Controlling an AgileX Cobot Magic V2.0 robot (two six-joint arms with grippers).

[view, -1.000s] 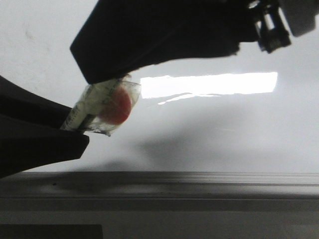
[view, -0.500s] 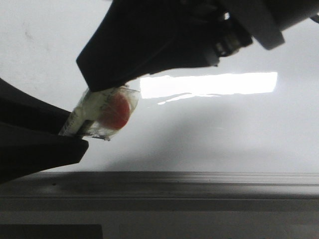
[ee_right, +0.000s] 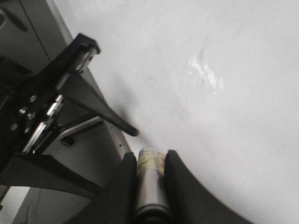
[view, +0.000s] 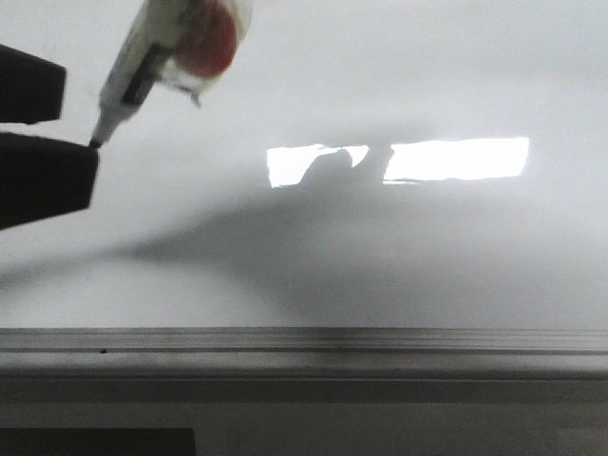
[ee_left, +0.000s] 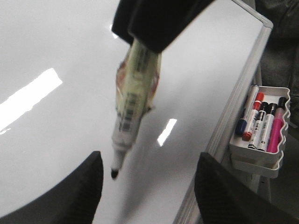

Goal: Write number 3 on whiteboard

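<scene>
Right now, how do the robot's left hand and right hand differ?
The left hand is open with its fingers spread wide; the right hand is shut. The left hand holds nothing; the right hand grips the marker pen. Both have black fingers and are at the whiteboard.

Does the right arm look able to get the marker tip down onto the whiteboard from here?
Probably yes. The right claw is shut on the marker, its uncapped tip points at the bare whiteboard, and the open left claw sits beside it.

Marker (ee_left: 133, 88) tip-down over whiteboard (ee_left: 56, 42), pen tray (ee_left: 259, 140) beside edge
</scene>
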